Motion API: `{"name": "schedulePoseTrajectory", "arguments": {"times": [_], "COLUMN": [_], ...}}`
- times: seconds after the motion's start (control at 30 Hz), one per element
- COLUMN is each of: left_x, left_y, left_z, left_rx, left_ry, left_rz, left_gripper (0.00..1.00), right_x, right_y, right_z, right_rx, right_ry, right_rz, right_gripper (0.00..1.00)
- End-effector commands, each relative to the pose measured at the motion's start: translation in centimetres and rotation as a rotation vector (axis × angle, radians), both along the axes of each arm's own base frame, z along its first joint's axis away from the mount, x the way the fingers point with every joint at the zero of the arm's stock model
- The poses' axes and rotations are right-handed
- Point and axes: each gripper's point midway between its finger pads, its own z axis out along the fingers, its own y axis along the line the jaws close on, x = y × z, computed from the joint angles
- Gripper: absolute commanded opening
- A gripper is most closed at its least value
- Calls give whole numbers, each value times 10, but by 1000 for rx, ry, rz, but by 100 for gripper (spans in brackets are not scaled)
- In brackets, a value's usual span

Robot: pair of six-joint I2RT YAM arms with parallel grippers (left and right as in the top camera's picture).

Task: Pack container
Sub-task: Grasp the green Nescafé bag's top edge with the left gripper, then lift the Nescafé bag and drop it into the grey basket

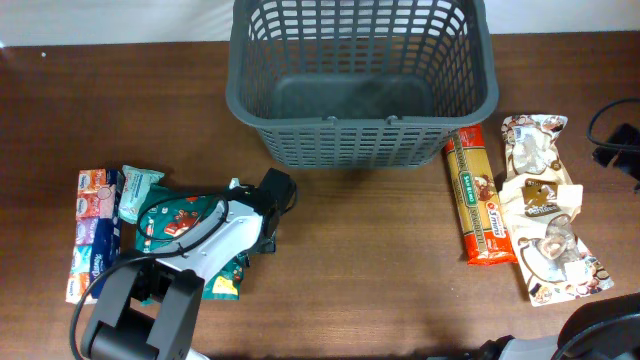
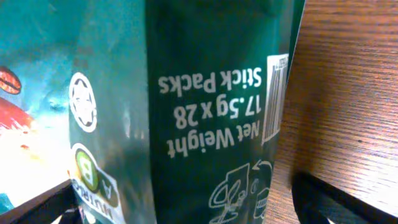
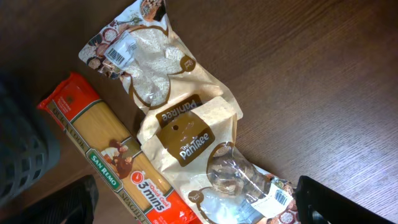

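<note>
**Container.** The container is a dark grey moulded plastic basket, rectangular with rounded corners, lattice-slotted walls and a thick rim. It stands upright against the far edge of the desk, about midway along. Its interior shows only its own smooth floor. The desk is dark brown with a wood grain.

**Goods toward the right edge.** A long, flat spaghetti packet of red and yellow film lies just right of the container's near right corner. Beside it lie the Pantree packets, crinkled clear film with cream and brown labels.

**Goods toward the left edge.** A row of soft tissue packs lies here. Next to them are a small teal sachet and a glossy dark green foil pouch printed "Stick Packs".

**Left hand.** The left hand is spread fully apart, low over the green pouch, which fills its wrist view. One finger sits over the pouch and the other over bare wood. Whether they touch it cannot be told, and nothing is clamped.

**Right hand.** The right hand is likewise fully apart and holds nothing. It is above the spaghetti and Pantree packets, clear of both.
</note>
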Motion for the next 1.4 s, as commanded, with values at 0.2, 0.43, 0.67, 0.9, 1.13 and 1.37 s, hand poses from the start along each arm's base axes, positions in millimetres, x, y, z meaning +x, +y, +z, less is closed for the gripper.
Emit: {"name": "schedulePoseTrajectory", "arguments": {"times": [0.2,0.43,0.67,0.9,1.13,1.37], "left_x": [-18,-16,-17,1,31,23], "left_y": [3,7,8,13,25,35], "left_z": [-24,-22,-21,11,131,255], "left_rx": [-10,23,32,81,134,43], "left_ry": [80,67,96,9,-298,-635], "left_rz": [0,-3,-51,-39,-16,1], "left_gripper": [56,2,2,2,2,2], "right_x": [2,2,2,2,2,2], "right_y": [0,0,0,0,0,0], "right_z": [-1,-1,-1,-1,-1,0], "right_rx": [8,8,8,7,7,5], "right_ry": [-6,-5,-5,-5,-6,-8], "right_rz": [2,1,2,2,2,2], "right_gripper": [99,99,99,99,99,99]}}
